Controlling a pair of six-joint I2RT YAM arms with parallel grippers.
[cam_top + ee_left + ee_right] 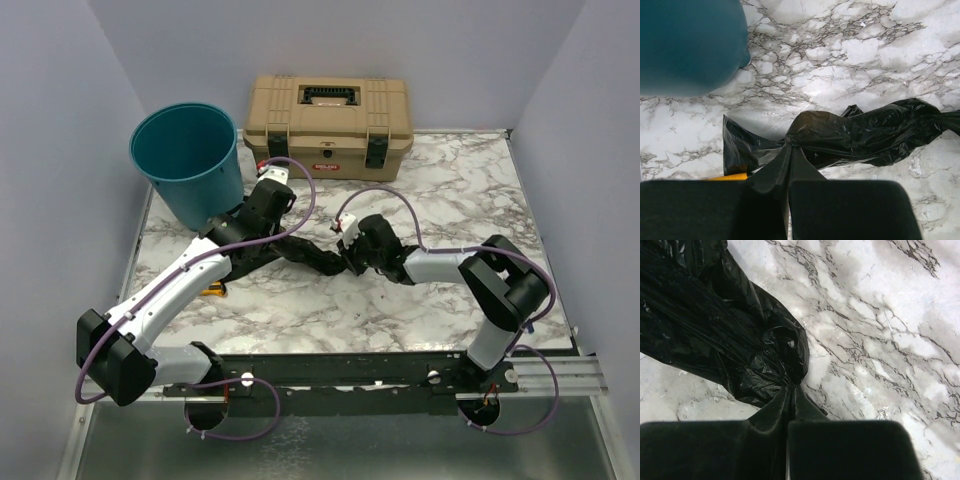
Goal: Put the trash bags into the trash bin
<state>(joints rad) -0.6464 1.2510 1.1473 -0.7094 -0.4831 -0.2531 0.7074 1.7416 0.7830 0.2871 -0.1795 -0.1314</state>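
A crumpled black trash bag (pixel 305 255) hangs between my two grippers, its left part held well above the marble table and its right end down near it. My left gripper (pixel 262 238) is shut on its left part, the film pinched between the fingertips (pixel 789 150). My right gripper (pixel 350 258) is shut on the bag's right end, with the plastic bunched at the tips (pixel 792 390). The bag (pixel 860 132) runs right in the left wrist view, and the bag (pixel 715 330) fills the upper left of the right wrist view. The teal trash bin (pixel 190 160) stands upright at the back left, close behind the left gripper; the bin's wall (pixel 690 45) shows in the left wrist view.
A tan toolbox (pixel 330 122) with black latches stands at the back centre, right of the bin. A small yellow object (pixel 213 291) lies beside the left arm, partly under the bag (pixel 730 176). Grey walls close in both sides.
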